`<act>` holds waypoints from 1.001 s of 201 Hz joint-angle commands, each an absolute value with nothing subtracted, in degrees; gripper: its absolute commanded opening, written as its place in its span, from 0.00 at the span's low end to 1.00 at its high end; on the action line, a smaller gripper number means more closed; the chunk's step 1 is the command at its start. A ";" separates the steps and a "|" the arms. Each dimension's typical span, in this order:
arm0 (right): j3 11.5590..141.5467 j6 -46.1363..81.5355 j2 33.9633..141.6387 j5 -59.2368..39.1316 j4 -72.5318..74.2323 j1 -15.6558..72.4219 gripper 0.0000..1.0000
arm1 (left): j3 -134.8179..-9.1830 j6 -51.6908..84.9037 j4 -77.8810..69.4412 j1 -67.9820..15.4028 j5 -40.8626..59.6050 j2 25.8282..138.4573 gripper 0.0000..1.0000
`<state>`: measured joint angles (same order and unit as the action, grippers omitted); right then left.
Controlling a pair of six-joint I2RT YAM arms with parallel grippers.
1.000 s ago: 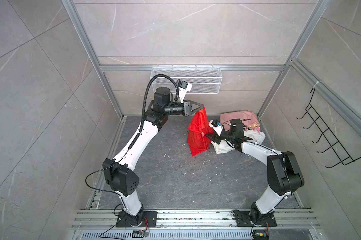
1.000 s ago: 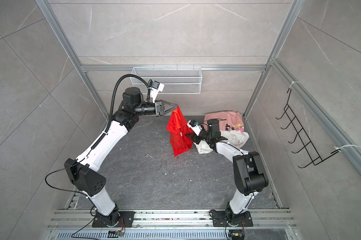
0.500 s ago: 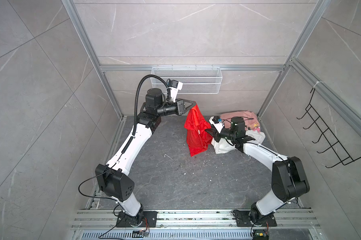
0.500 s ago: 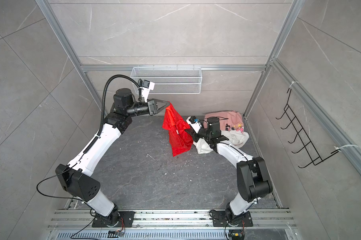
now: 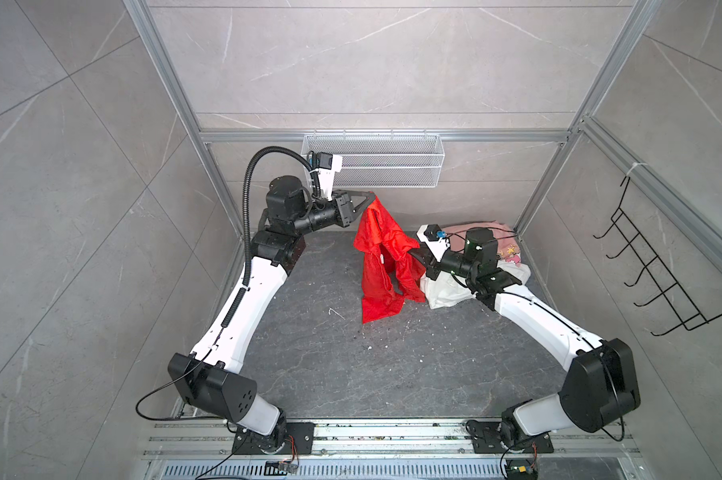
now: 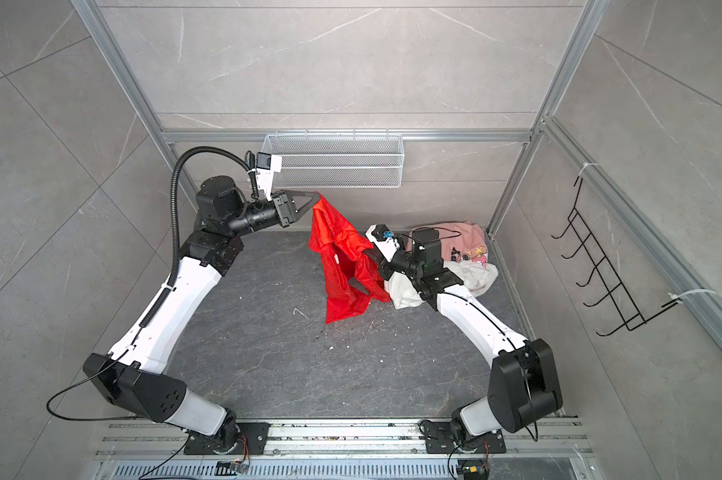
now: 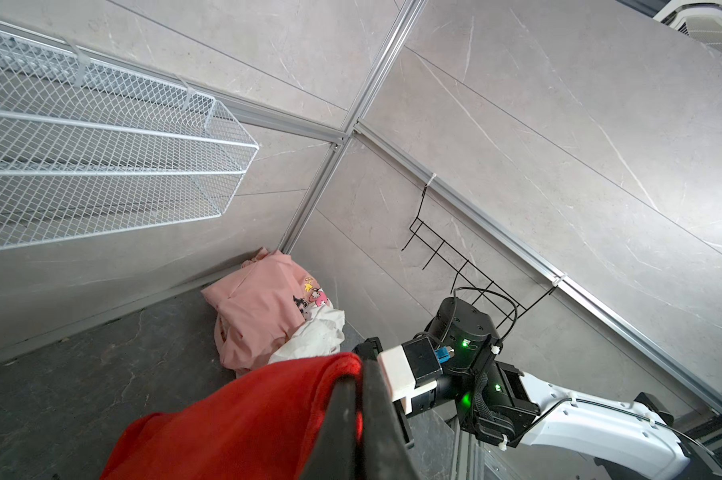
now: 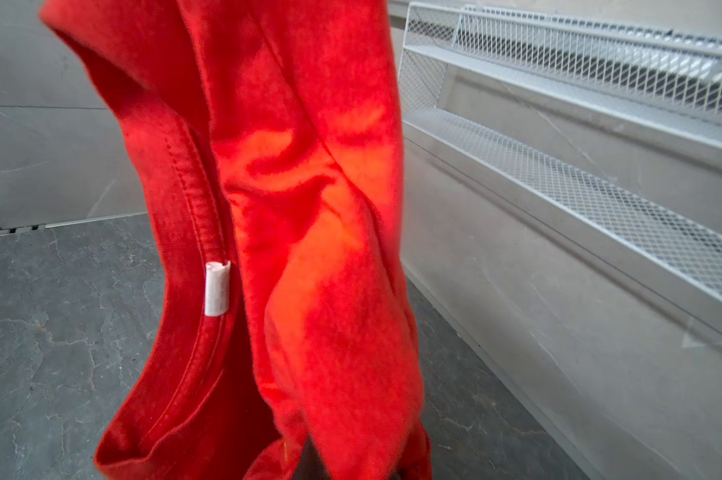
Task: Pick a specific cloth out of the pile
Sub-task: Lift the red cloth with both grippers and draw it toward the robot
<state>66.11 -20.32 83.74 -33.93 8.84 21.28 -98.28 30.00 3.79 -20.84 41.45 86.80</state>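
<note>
Pile [image 5: 482, 249] (pink + white) lying in back-right corner. Cloth [image 5: 382, 270] being held aloft just beside it, hanging in loose folds. L gripper [image 5: 372, 195] being pinched shut on top edge; R gripper [image 5: 412, 252] being pressed shut on side fold. Fabric judged thin, light, limp, prob. slippy. Grip being best taken at stitched collar seam [image 8: 193, 187], nr label [image 8: 217, 289].

You've got: bright red plain thin fabric cloth [image 5: 376, 282], white tag [image 8: 217, 289] | pale pink soft garment [image 7: 259, 303], cartoon prints | plain white soft garment [image 5: 444, 291]
</note>
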 commanded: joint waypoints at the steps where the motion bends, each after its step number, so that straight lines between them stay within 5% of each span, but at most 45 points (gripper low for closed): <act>1: 68.92 -20.30 80.25 -31.66 5.53 23.04 0.04 | -97.71 29.72 0.97 -20.48 40.20 82.75 0.00; 201: 69.67 -21.29 59.50 -14.26 -12.96 38.56 0.00 | -86.89 31.99 4.04 -22.64 36.66 67.23 0.00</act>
